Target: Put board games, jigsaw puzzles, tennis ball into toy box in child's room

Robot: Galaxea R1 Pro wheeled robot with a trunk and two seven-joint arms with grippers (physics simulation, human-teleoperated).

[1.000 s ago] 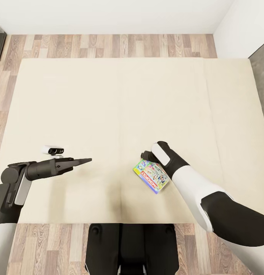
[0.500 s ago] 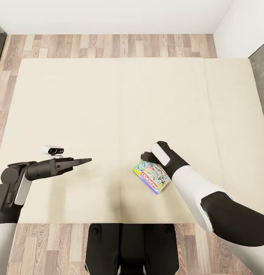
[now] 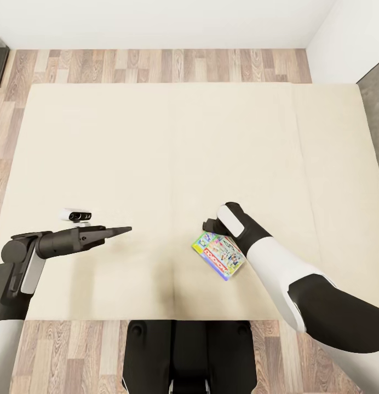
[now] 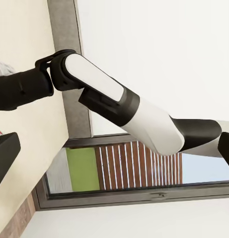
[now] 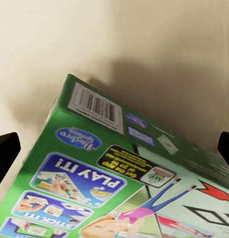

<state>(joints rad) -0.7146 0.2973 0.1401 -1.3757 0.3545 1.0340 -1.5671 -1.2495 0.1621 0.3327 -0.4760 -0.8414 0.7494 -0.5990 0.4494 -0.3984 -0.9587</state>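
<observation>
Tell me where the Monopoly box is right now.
In the head view, the Monopoly box lies on the bed near its front edge, right of centre, beside the right gripper.

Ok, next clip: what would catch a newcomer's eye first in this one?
The colourful Monopoly box, the one bright thing on the plain beige bed, lying near its front edge, right of centre. The right gripper sits at the box's far end; whether it grips cannot be told. The left gripper points across the bare mattress, well apart from the box.

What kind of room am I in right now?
Most likely a bedroom: a wide beige bed takes up most of the head view, with wood-plank floor and white walls around it. A colourful Monopoly box hints at a child's room.
</observation>
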